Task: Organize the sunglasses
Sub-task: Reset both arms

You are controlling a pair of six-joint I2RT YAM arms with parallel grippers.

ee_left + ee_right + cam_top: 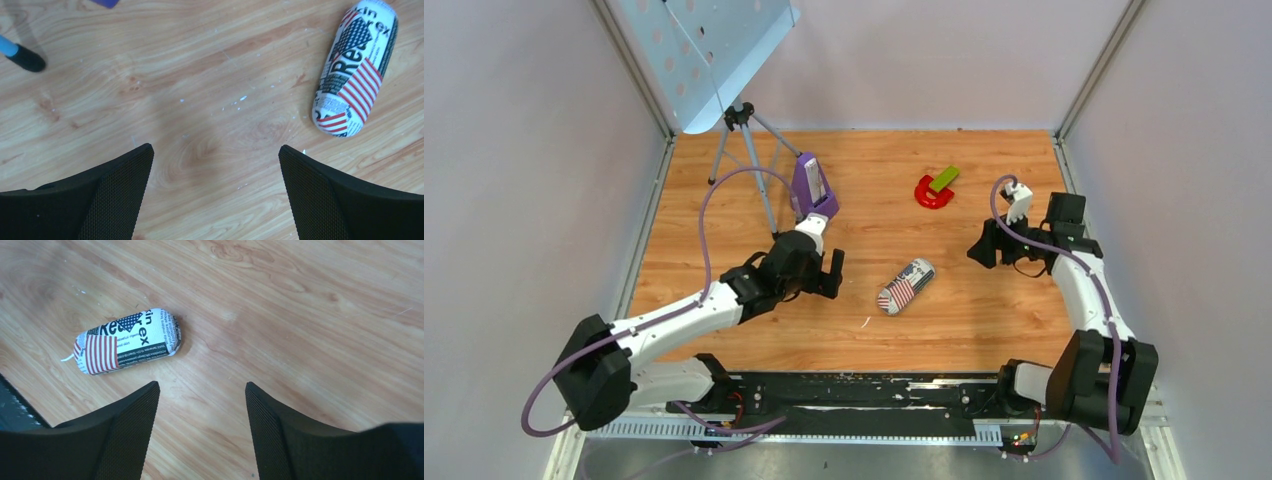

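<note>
The sunglasses are not in view in any frame. A closed cylindrical flag-printed case point(905, 286) lies on the wooden table between the arms; it also shows in the left wrist view point(355, 67) and the right wrist view point(127, 341). My left gripper point(832, 273) is open and empty, just left of the case, over bare wood point(215, 150). My right gripper point(986, 247) is open and empty, to the right of the case and apart from it point(200, 387).
A purple device point(812, 188) stands behind the left gripper. A tripod point(746, 150) with a perforated light panel point(704, 50) stands at the back left. A red ring with a green block point(937, 188) lies at the back centre. Walls enclose the table.
</note>
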